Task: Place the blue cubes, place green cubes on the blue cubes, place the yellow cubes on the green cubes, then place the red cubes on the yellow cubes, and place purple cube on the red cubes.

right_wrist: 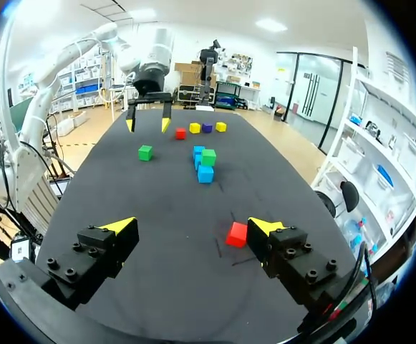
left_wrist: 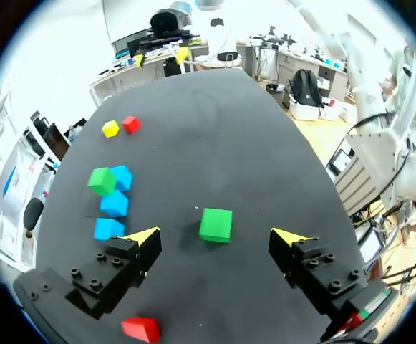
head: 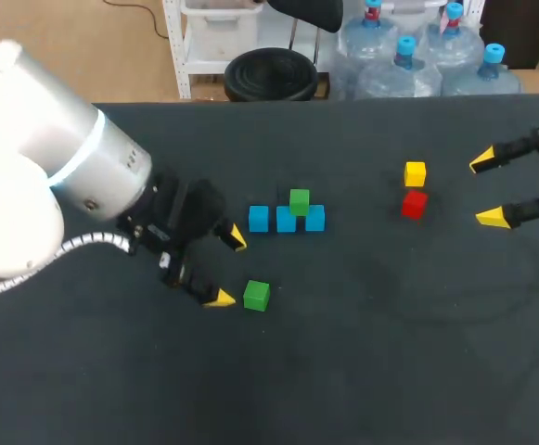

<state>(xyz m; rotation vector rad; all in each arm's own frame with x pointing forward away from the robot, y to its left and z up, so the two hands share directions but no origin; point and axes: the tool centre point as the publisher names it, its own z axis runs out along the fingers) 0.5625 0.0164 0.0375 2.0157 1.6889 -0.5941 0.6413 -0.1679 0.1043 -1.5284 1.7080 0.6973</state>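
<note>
Three blue cubes form the base, stacked green cube atop; left gripper, wide, faces the loose green cube, likely to grasp it; right gripper wide.

single cube laid just ahead between the fingers of the left gripper, row of three cubes ranged beside one finger, another cube stacked on it, two cubes set well ahead
</note>
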